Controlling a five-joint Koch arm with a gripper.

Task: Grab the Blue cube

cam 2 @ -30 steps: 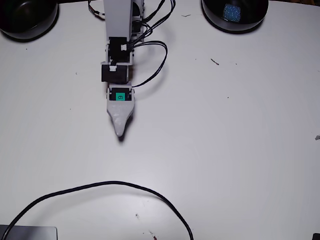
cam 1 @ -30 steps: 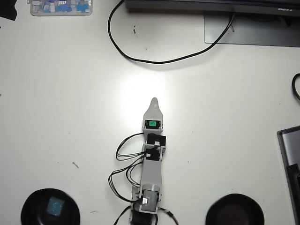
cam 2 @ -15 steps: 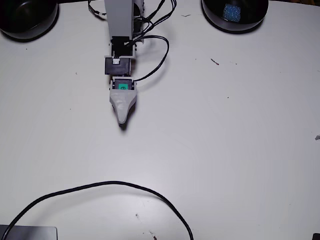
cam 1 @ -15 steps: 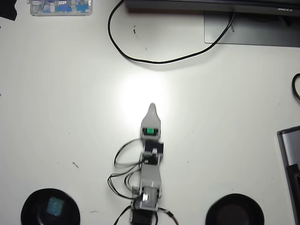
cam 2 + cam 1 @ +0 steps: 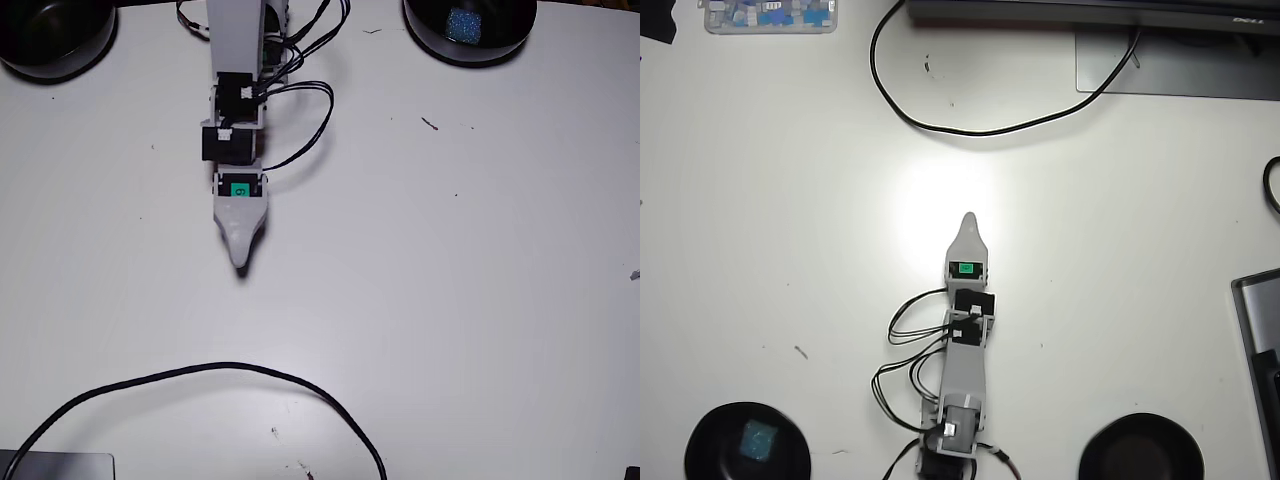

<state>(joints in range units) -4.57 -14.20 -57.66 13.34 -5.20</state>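
While the arm stretches straight out along the middle of the white tabletop [image 5: 790, 230], the fingers [image 5: 969, 222] taper to one grey point in the overhead view, just above the centre of the frame, and to the same single point in the fixed view [image 5: 241, 262], left of centre. Only one tip shows from either camera, so whether the fingers are open or closed, I cannot tell. Nothing sits at that tip but bare tabletop.

And the blue cube [image 5: 760, 440]? It's down in the lower left corner of the overhead view, lying inside a black bowl [image 5: 700, 445], well apart from the fingers. The fixed view has it in the upper right, the cube [image 5: 463, 22] resting in that bowl [image 5: 500, 45] at the top edge.

A second black bowl [image 5: 1140, 450] sits in the lower right of the overhead view, nothing visible in it. A black cable [image 5: 970, 131] loops across the upper part of that frame, well ahead of the tip.
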